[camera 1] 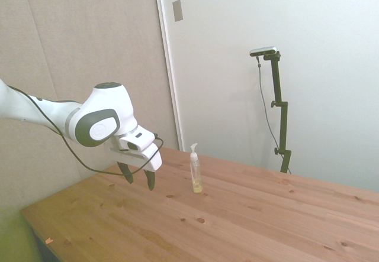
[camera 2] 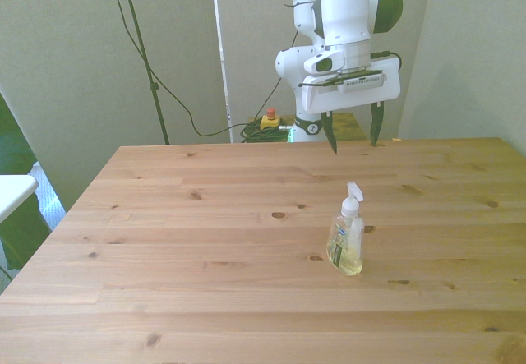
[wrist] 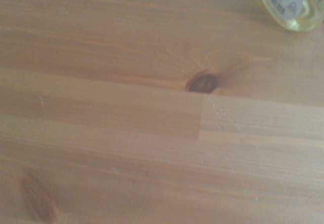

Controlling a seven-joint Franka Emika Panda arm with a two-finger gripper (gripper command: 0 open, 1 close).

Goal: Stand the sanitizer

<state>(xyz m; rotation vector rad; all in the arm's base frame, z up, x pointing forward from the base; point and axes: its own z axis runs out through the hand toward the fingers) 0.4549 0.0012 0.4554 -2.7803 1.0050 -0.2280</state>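
Note:
The sanitizer (camera 2: 347, 241) stands upright on the wooden table (camera 2: 205, 282), a slim clear bottle with yellowish liquid at the bottom and a white pump top. In the side view the sanitizer (camera 1: 195, 170) is to the right of the arm. My gripper (camera 2: 354, 136) hangs above the table behind the bottle, well apart from it, open with nothing between its dark fingers. From the side, the gripper (camera 1: 138, 177) hovers over the table's left part. The wrist view catches only the sanitizer's base (wrist: 293, 4) at the picture's edge.
A dark knot (wrist: 202, 83) in the wood shows under the wrist camera. Beyond the table's far edge, cables and a yellow-and-red button box (camera 2: 269, 121) lie on a wooden stand. A white object's corner (camera 2: 12, 190) sits off the front view's left.

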